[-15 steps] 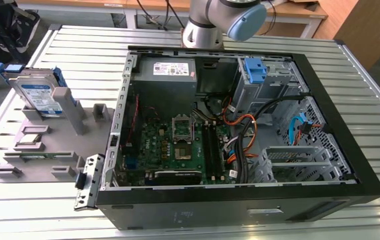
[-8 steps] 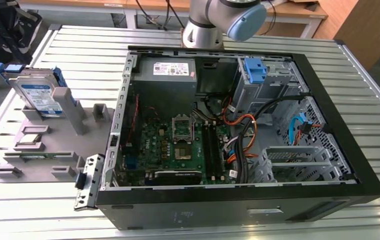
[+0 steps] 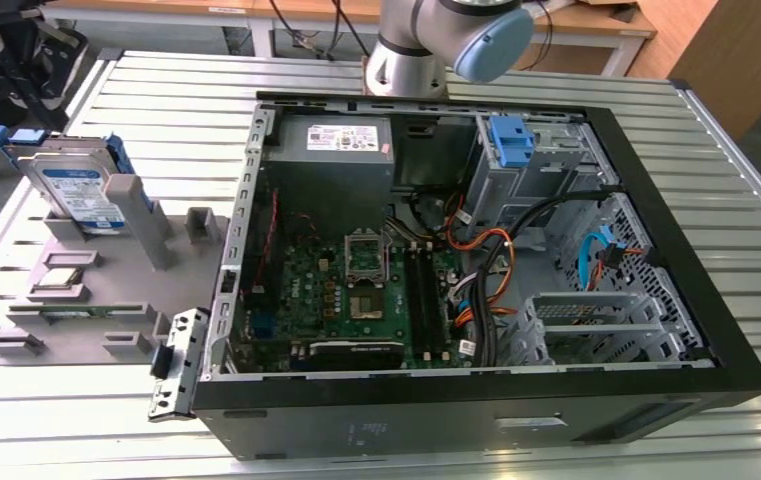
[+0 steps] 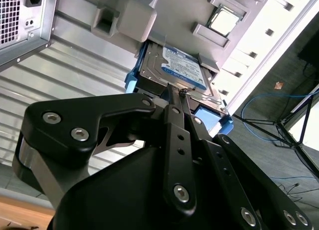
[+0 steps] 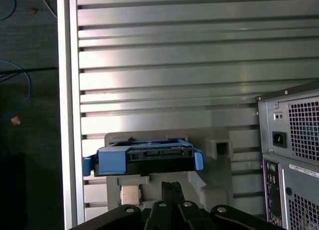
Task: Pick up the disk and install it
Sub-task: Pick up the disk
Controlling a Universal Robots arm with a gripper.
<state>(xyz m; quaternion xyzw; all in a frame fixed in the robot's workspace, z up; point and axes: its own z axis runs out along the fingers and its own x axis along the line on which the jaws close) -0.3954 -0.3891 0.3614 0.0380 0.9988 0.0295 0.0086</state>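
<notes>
One disk [image 3: 80, 190] stands on edge in a slot of a grey holder [image 3: 113, 300] at the exterior view's left. Its white-and-blue label faces the camera and blue rails run along its sides. The holder lies flat on a slatted metal desk [image 3: 353, 75], just beside an open computer case [image 3: 487, 395]. The case lies on its side, exposing the motherboard [image 3: 353, 290], a grey power supply [image 3: 347, 140], a bare blue bracket [image 3: 511, 140] and a tangle of orange and black cables [image 3: 487, 245]. Behind the case, the base of the arm [image 3: 440, 40] rises out of the picture.

In the second wrist view, the hand [image 4: 177, 92] is pressed together, its two thin black fingers side by side and holding nothing. Their tips aim at the disk [image 4: 174, 65] in its holder [image 4: 174, 11]. A processor chip [image 4: 223, 21] sits in another pocket of the holder, and a back corner of the case [image 4: 25, 21] shows nearby.

In the first wrist view, the pressed-together hand [image 5: 172, 186] hangs short of the disk [image 5: 144, 158], with a strip of grey holder [image 5: 219, 145] visible between the two. The disk is seen end-on, its connector edge between the blue rails. The case [image 5: 294, 140], vented rear panel showing, stands beside it on the desk [image 5: 174, 56].
</notes>
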